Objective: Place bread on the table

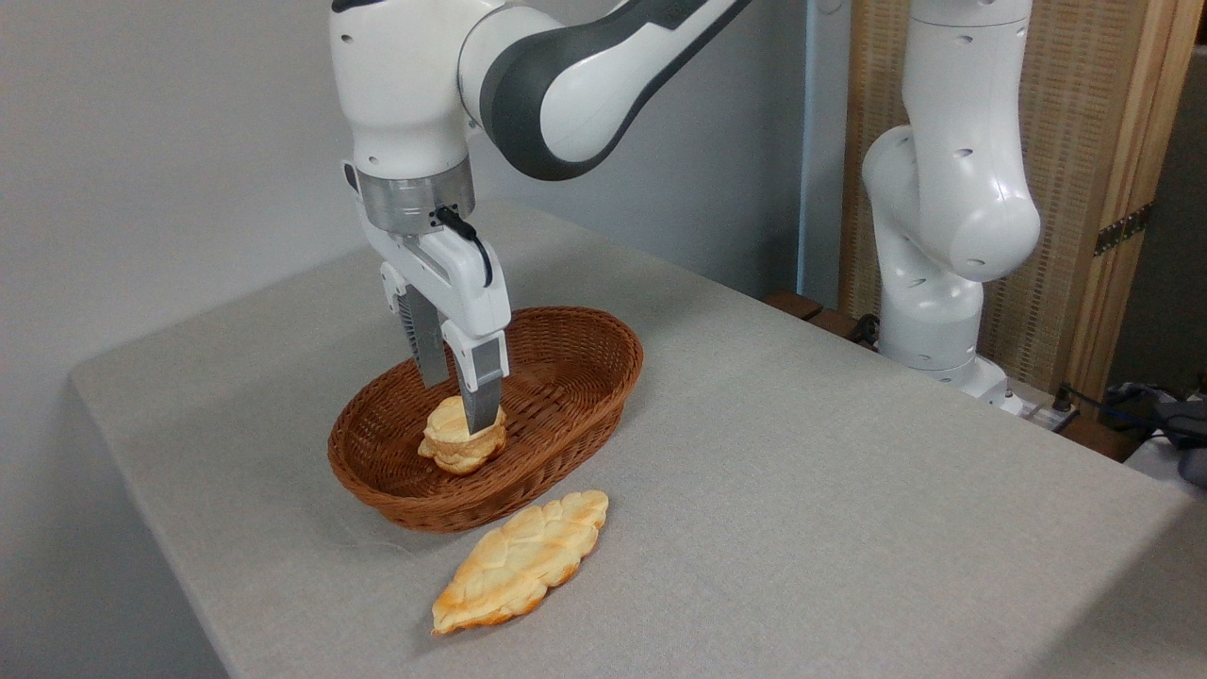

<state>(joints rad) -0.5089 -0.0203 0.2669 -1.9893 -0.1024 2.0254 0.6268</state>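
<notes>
Nearest you, lower centre, a long flat braided golden bread [520, 562] lies on the grey-clothed table [849, 490]. Left of centre, the fingers [462, 407] straddle the small layered tan bun [462, 438] inside the brown oval wicker basket [566, 396]; they are open and do not clamp it.

Plain grey wall [141, 141] behind, woven wood-framed screen [1084, 189] at right

basket wall [566, 443] rings bread [451, 451], open above

You have one fixed view, set above the table's [801, 490] near right corner and looking down and left across it at middling range. The basket [566, 377] sits left of centre; the arm's base [943, 311] stands far right.
</notes>
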